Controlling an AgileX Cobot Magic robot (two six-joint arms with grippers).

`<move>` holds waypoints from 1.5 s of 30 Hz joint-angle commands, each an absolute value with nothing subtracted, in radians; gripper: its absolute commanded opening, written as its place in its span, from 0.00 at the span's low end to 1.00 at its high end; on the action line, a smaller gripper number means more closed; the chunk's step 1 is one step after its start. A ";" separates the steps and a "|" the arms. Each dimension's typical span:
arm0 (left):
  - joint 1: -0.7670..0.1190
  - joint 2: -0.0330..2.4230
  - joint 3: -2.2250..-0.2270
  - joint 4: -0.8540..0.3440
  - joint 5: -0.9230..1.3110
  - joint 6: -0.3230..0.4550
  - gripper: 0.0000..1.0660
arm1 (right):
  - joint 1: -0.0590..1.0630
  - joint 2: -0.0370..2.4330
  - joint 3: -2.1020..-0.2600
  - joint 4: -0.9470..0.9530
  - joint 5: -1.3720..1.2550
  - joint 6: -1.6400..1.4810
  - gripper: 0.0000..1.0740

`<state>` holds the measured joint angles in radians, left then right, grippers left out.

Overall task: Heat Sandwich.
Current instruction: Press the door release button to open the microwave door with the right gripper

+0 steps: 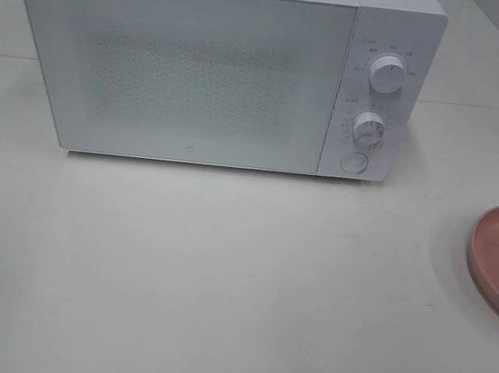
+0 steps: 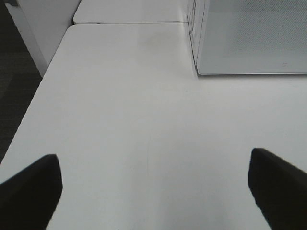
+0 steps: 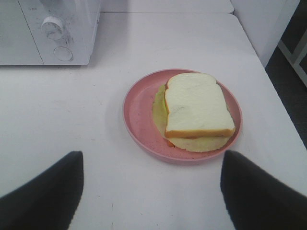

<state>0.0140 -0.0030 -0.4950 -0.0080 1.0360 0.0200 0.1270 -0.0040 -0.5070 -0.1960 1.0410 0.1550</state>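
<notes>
Sandwich [image 3: 199, 105] lies flat on a round pink plate [image 3: 139, 120]. Its top is a soft white slice with a tan crust, and a pale green leaf spreads out from under it. The plate stands on the white desk [image 1: 219, 283], out to the right and well clear of the microwave [image 1: 183, 60].

Only the right wrist view shows the whole sandwich. The high camera cuts the plate off at its right border, leaving just a curved piece of rim and a sliver of green and tan. The left wrist view shows neither, only bare desk and the microwave's lower corner.

The right hand [image 3: 151, 187] hovers before the plate with its dark fingers spread wide, gripping nothing. The left hand [image 2: 153, 187] is likewise fully spread and empty above the desk.

The microwave is a smooth white box. Its door [image 1: 190, 75] is shut and has a finely dotted panel. Two round knobs [image 1: 388, 74] sit over a round button [image 1: 354, 162] on its right side.

The desk is matte and plain, with broad open room in front of the microwave. Its right edge runs just beyond the plate. Its left edge drops to dark floor [image 2: 14, 96].
</notes>
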 commanded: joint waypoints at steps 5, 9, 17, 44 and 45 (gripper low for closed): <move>0.017 -0.030 -0.493 -0.013 1.029 0.018 0.97 | 0.120 -0.031 -0.507 -0.202 1.039 0.156 0.71; 0.017 -0.030 -0.493 -0.013 1.029 0.018 0.97 | 0.120 -0.031 -0.507 -0.202 1.039 0.156 0.71; 0.017 -0.030 -0.493 -0.013 1.029 0.018 0.97 | 0.120 -0.031 -0.507 -0.201 1.037 0.156 0.71; 0.017 -0.030 -0.493 -0.013 1.029 0.018 0.97 | 0.120 0.278 -0.553 -0.201 0.882 0.157 0.71; 0.017 -0.030 -0.493 -0.013 1.029 0.018 0.97 | 0.120 0.291 -0.553 -0.201 0.872 0.157 0.71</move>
